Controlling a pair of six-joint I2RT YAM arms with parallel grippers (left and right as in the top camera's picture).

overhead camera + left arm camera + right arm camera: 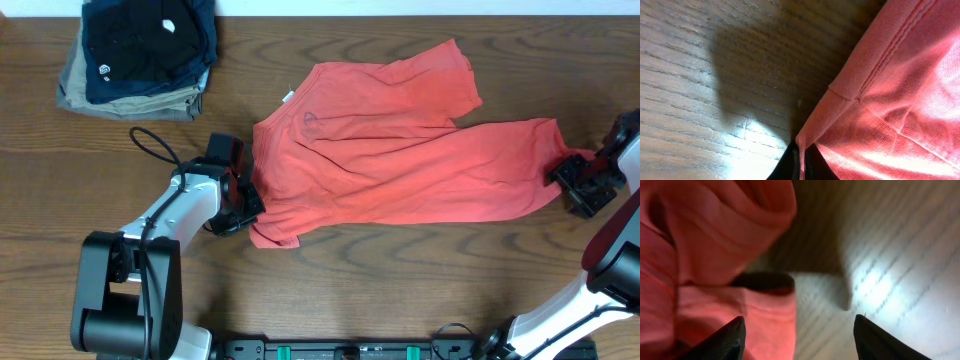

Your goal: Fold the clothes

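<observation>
While coral-red cotton T-shirt (400,150) lies spread right of folded navy-khaki garment stack (140,55) | left gripper (802,159) pinched on hem, right gripper (799,330) wide, astride edge farthest from stack | risk: one-sided pull may bunch cloth

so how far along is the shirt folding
Early on. Done: only the folded pile sits finished at far left. In hand: the left pincer is shut on the red T-shirt at its edge, the right pincer open at the opposite end. Left: the T-shirt lies spread and rumpled, no neat fold yet.
</observation>
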